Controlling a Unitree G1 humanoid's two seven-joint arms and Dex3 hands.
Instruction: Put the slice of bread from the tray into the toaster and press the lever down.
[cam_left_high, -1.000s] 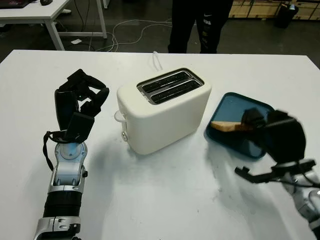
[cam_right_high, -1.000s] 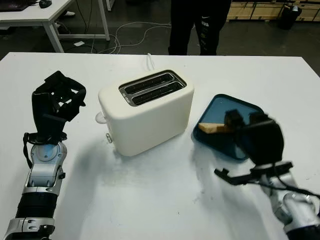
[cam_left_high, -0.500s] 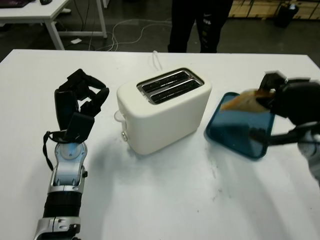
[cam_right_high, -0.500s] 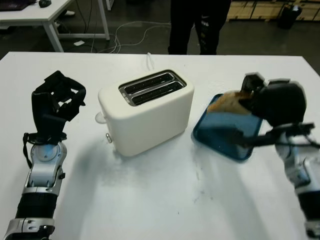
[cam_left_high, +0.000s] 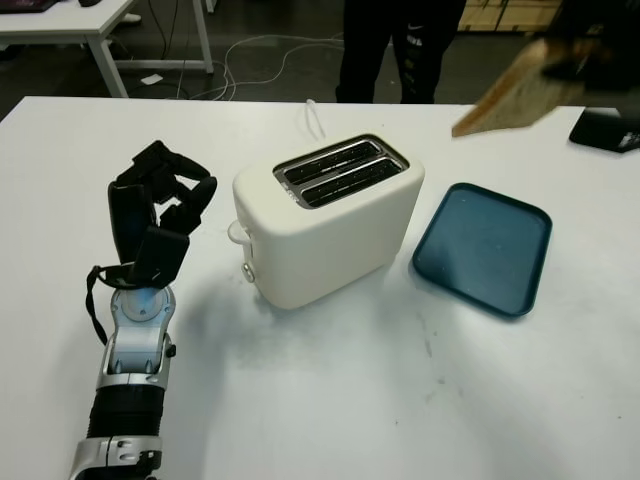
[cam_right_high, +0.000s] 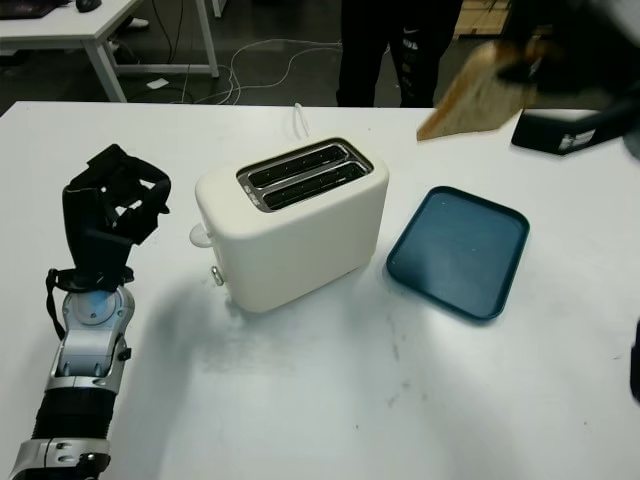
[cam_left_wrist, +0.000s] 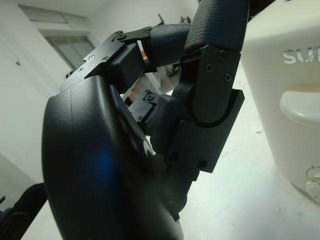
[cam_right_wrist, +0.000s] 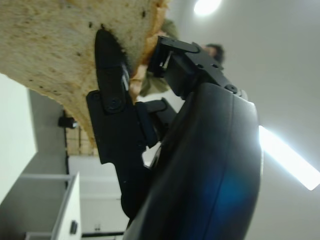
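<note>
Head cam: right hand (cam_right_high: 570, 50) is high at the top right, above the table's far edge, fingers clamped on the slice of bread (cam_left_high: 510, 98). Slice hangs tilted, lower corner pointing toward the toaster (cam_left_high: 328, 218). Judged: held high so it can pass over the toaster top and drop edge-first into a slot. Blue tray (cam_left_high: 482, 245) sits to the toaster's right, just beside it, nothing on it. Toaster stands mid-table w/ both slots (cam_left_high: 340, 172) facing up, a knob (cam_left_high: 247, 271) low on the end facing the left hand. Lever not made out for certain; the pale tab (cam_left_high: 237, 232) above the knob may be it. Left hand (cam_left_high: 160, 205) is parked upright above the table, left of the toaster, fingers curled, holding nothing. Person's legs (cam_left_high: 400, 50) stand beyond the table.

L wrist cam: curled fingers (cam_left_wrist: 210, 85) close up, nothing in them. Toaster wall (cam_left_wrist: 295, 100) just beside. Raised lettering "SU…" (cam_left_wrist: 299, 54) reads on it, rest cut off.

R wrist cam: bread's toasted face (cam_right_wrist: 55, 55) pinched at its edge by a black finger (cam_right_wrist: 112, 95). Grip is at one end only, prob. to leave the other end free to enter a slot. No writing legible here.
</note>
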